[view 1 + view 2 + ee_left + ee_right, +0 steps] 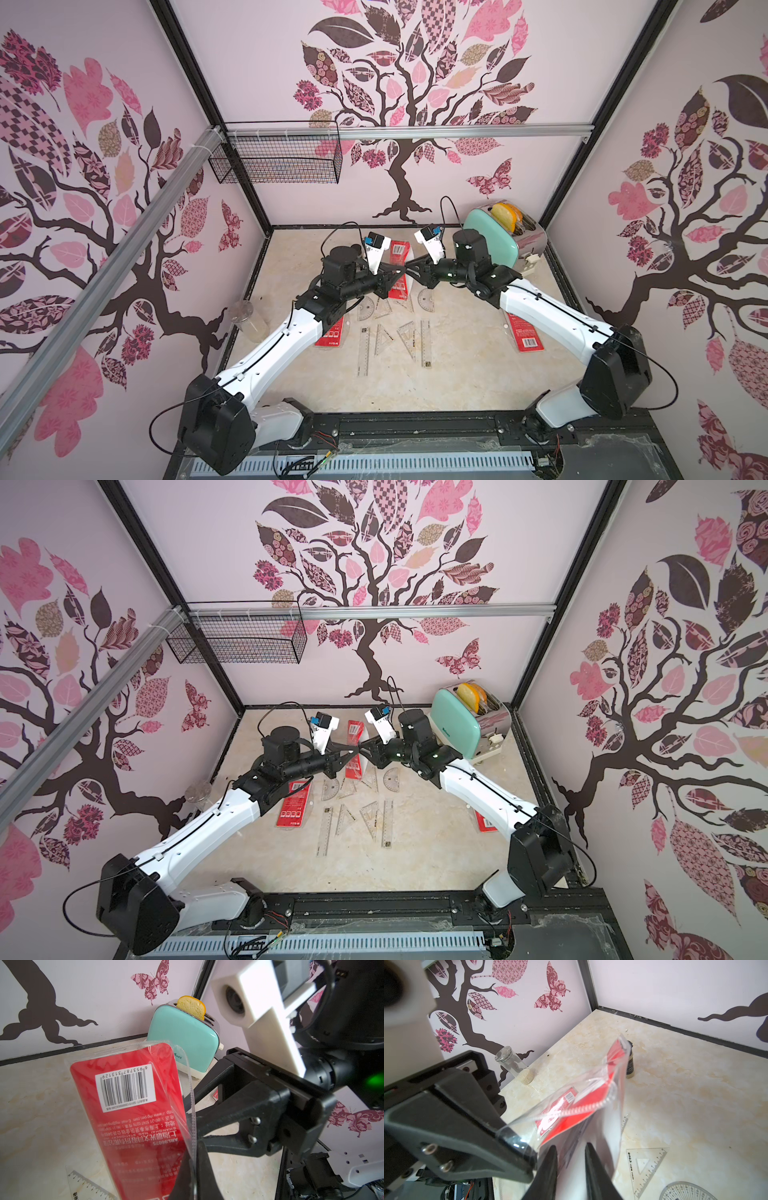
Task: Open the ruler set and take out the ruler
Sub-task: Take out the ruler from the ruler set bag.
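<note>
Left jaws pinching the ruler set (133,1105), right jaws spread at its edge

Closest in the left wrist view, the left jaws are pressing together on the ribbed edge of the ruler set's clear sleeve (194,1124), pinching it. Closest in the right wrist view, the right jaws are standing apart with a plain gap. The clear sleeve (609,1142) is draping over and between them, and the film is not being squeezed there. That same view is showing the left jaws gripping a corner of the sleeve, and a small bottle (630,1061) standing on the bench (685,1088) behind it.

Both top views are showing the ruler set raised above the bench, hanging between the two meeting jaws near the middle. Its red card (399,251) is sticking out beyond them. These views are also laying out the loose rulers (363,351), set squares (406,334) and protractors (426,300) lying flat below, plus two more red packets (330,334), one toward each side. The left wrist view is showing the card's barcode (125,1089) squarely. Whether a ruler is sitting inside the sleeve cannot be told.
</note>
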Controlling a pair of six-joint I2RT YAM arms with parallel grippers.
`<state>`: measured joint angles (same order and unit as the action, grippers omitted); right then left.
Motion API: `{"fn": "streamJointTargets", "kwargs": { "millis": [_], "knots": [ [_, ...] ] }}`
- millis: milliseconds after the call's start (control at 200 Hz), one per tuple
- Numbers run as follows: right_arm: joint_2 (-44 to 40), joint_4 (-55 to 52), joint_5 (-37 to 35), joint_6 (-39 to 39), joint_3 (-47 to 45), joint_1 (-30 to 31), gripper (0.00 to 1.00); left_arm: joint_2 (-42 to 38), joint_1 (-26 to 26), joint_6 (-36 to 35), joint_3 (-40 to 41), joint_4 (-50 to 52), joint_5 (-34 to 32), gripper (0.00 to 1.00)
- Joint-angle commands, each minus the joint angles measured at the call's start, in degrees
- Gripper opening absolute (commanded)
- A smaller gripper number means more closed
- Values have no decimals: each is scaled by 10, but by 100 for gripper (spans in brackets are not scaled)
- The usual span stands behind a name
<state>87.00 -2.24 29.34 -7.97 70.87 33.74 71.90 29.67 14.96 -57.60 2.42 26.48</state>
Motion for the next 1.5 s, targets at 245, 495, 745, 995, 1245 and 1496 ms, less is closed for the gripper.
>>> {"fn": "streamJointTargets", "kwargs": {
  "millis": [245,495,745,995,1245,1496],
  "knots": [
    [-4,4,-1,-9,18,4,16,-17,3,-11,9,-16,2,0],
    [-29,-15,-43,-5,11,4,8,-4,3,-8,8,-18,-27,0],
    [-57,-28,-76,-4,0,4,1,35,3,6,-9,-25,-42,0],
    [-72,-73,-105,11,1,3,0,48,3,16,-18,-38,-81,0],
    [-68,-104,-92,17,-1,3,0,50,3,40,-42,-57,-84,0],
    [-88,-118,-105,10,-21,-1,0,47,3,50,-42,-43,-100,0]
  ]
}}
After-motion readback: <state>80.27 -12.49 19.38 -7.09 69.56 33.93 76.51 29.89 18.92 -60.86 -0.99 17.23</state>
